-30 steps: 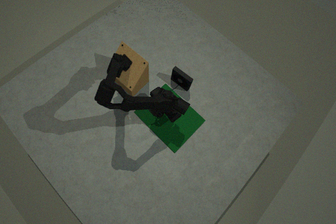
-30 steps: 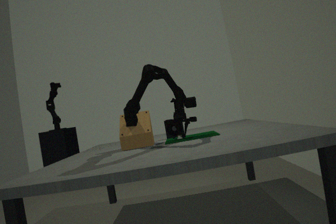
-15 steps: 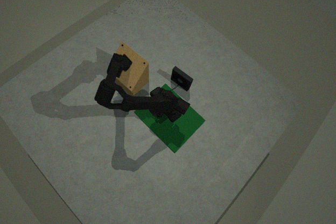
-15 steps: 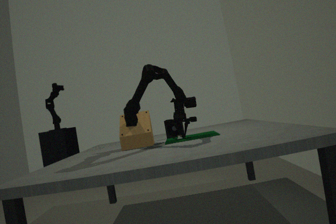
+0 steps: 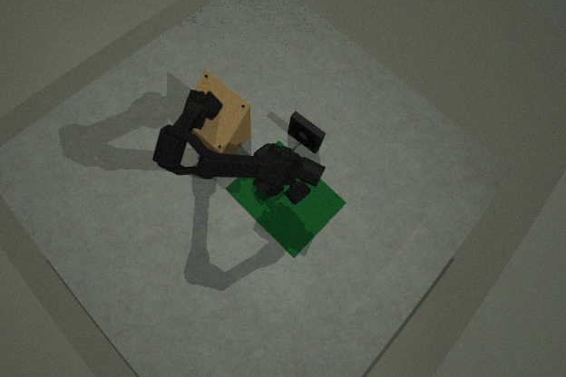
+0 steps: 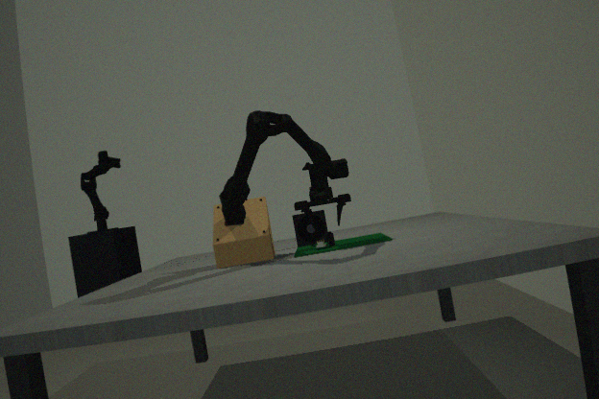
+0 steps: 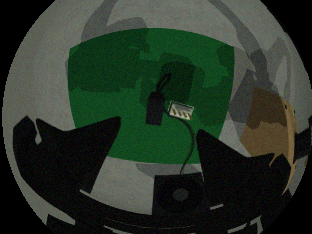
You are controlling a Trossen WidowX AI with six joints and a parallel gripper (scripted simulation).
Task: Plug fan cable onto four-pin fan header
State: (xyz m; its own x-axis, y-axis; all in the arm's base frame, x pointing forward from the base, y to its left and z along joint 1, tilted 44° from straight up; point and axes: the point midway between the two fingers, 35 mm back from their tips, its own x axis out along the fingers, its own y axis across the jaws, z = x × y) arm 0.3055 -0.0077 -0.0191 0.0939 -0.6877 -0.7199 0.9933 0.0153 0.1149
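My claw (image 5: 286,176) (image 6: 323,224) (image 7: 159,128) stands wide open, though a little short of its fullest spread, and I have hold of nothing. I hang above the flat green circuit board (image 5: 319,208) (image 6: 363,241) (image 7: 130,140), my fingers pointing down and both tips off it.

The small black rectangular plug (image 7: 155,112) is below me, in the gap between my two fingertips as my wrist view looks down, and I am not touching it. Just beside it is the white-rimmed four-pin header (image 7: 181,110), its pale pins showing; the plug is next to them rather than over them, so it is not plugged in. Whether the plug stands or lies on the board, I cannot tell.

A thin dark cable (image 5: 297,145) (image 7: 192,142) curves from near the plug to the square black fan (image 5: 305,132) (image 6: 304,225) (image 7: 172,206), which stands upright to one side of me, by the board's edge. On another side, farther from me, the tan box-shaped block (image 5: 229,121) (image 6: 247,251) (image 7: 267,110) sits on the grey table (image 5: 365,272) (image 6: 338,278) (image 7: 45,100).
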